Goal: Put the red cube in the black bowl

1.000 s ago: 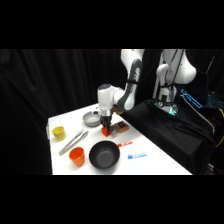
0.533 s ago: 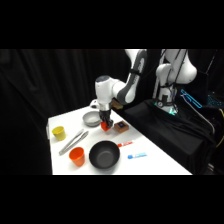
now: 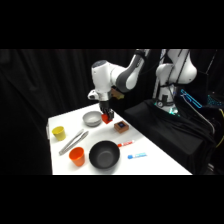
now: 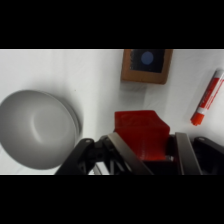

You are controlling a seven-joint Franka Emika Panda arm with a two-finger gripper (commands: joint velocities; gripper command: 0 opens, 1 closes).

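My gripper [image 3: 106,118] hangs above the table beside the silver bowl, shut on the red cube [image 3: 107,118]. In the wrist view the red cube [image 4: 141,132] sits clamped between the two fingers, lifted clear of the white tabletop, with my gripper [image 4: 145,150] around it. The black bowl [image 3: 104,155] stands near the table's front edge, well below and in front of the gripper, and holds nothing. It does not show in the wrist view.
A silver metal bowl [image 3: 92,119] [image 4: 36,127] sits just left of the gripper. A brown block with a dark top [image 3: 120,127] [image 4: 145,65] lies to its right. A red marker [image 4: 207,98], blue marker [image 3: 136,155], metal tongs [image 3: 73,141], orange cup [image 3: 76,156] and yellow cup [image 3: 58,132] are spread around.
The gripper has risen from the table with the red cube in its fingers.
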